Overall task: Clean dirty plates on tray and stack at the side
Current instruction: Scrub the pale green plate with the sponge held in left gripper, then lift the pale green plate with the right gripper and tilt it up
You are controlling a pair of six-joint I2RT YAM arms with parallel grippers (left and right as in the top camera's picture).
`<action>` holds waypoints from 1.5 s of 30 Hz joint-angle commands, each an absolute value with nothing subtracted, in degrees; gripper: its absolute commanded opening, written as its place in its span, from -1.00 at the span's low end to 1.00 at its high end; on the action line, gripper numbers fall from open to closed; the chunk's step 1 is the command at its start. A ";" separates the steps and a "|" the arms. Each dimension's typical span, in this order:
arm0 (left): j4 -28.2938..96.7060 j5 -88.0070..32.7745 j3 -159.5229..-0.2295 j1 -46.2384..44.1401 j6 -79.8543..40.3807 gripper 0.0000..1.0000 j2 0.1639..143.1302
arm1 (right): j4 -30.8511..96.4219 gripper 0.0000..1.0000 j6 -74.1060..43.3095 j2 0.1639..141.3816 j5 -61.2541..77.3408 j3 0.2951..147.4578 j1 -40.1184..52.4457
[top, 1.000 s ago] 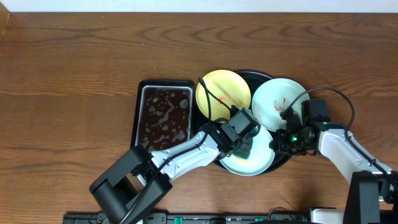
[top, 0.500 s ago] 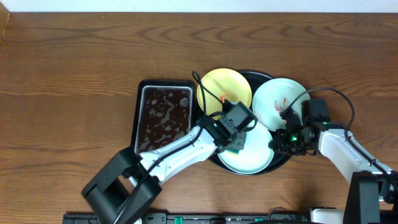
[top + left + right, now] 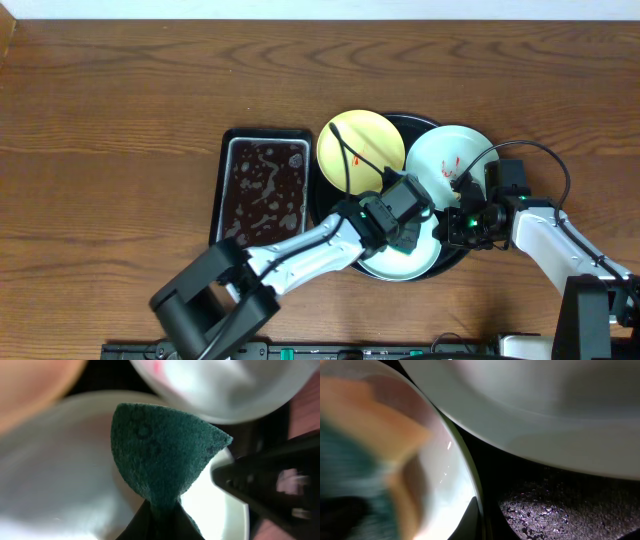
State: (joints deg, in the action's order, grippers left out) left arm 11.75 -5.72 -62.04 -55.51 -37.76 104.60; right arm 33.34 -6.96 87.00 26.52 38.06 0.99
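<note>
The black tray (image 3: pixel 412 122) holds three plates. A pale yellow plate (image 3: pixel 360 150) lies at its back left and a mint-white plate with red smears (image 3: pixel 448 165) at its back right. A second mint-white plate (image 3: pixel 395 262) lies at the front. My left gripper (image 3: pixel 402 225) is shut on a dark green sponge (image 3: pixel 160 450) and presses it on the right part of the front plate (image 3: pixel 60 470). My right gripper (image 3: pixel 452 228) is shut on that plate's right rim (image 3: pixel 447 467). One of its fingers (image 3: pixel 472 517) lies inside the rim.
A rectangular black pan of brown soapy liquid (image 3: pixel 265 185) stands just left of the tray. Bare wooden table (image 3: pixel 110 150) stretches to the left and behind. The right arm's cable arcs over the smeared plate.
My left gripper has swept the sponge across the front plate, first leftward, then back to the right side. The right gripper and the plates have stayed put.
</note>
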 commanded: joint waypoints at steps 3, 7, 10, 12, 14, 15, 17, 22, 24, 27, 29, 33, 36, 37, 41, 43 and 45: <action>16.64 -1.89 -62.76 -55.72 -36.67 -0.84 106.76 | 33.21 -0.97 -6.81 87.33 27.27 37.74 1.61; 22.96 5.74 -62.76 -53.52 -36.69 -0.85 105.51 | 33.21 -0.98 -6.81 87.33 27.24 37.74 1.61; 23.81 5.72 -62.76 -51.57 -34.50 -0.85 103.42 | 33.19 -0.98 -6.81 87.33 27.24 37.74 1.61; 23.83 4.86 -62.76 -50.81 -32.99 -0.85 100.92 | 33.19 -0.98 -6.81 87.33 27.24 37.74 1.61; 24.01 3.97 -62.76 -50.52 -32.77 -0.85 97.93 | 33.19 -0.98 -6.79 87.33 27.24 37.74 1.61; 24.10 3.42 -62.76 -50.41 -32.47 -0.85 96.33 | 33.19 -0.98 -6.79 87.33 27.24 37.74 1.61; 25.10 3.22 -62.76 -50.02 -32.34 -0.85 92.97 | 33.19 -0.94 -6.79 87.33 27.24 37.74 1.61; 31.05 3.25 -62.76 -45.87 -31.73 -0.85 85.93 | 32.99 -0.63 -6.81 87.33 27.27 37.74 1.61; 33.28 3.25 -62.76 -43.22 -31.73 -0.85 84.55 | 32.91 -0.77 -6.79 87.33 27.27 37.74 1.61; 36.10 3.20 -62.76 -38.52 -31.64 -0.85 83.81 | 32.93 -0.98 -6.76 87.33 27.29 37.74 1.61; 36.95 1.45 -62.70 -35.44 -29.98 -0.85 83.90 | 32.93 -0.97 -6.76 87.33 27.38 37.74 1.61; 36.38 -6.76 -61.89 -29.43 -23.66 -0.85 84.20 | 33.06 -0.98 -5.43 87.00 28.88 37.76 1.61; 36.42 -8.25 -60.93 -25.47 -22.11 -0.85 84.62 | 33.43 -0.97 -5.26 85.43 28.97 37.80 1.61; 36.38 -8.25 -60.45 -24.21 -22.09 -0.85 84.75 | 33.52 -0.97 -5.26 84.58 28.97 37.82 1.61; 36.42 -8.43 -59.11 -19.59 -21.98 -0.85 85.93 | 33.82 -0.97 -5.32 79.48 28.01 38.15 1.61; 36.38 -8.43 -58.92 -18.11 -20.47 -0.85 86.74 | 34.00 -0.97 -6.09 76.36 25.26 38.35 1.63; 36.36 -8.43 -58.92 -17.10 -19.11 -0.85 87.74 | 34.06 -0.98 -6.87 73.06 21.54 38.48 1.63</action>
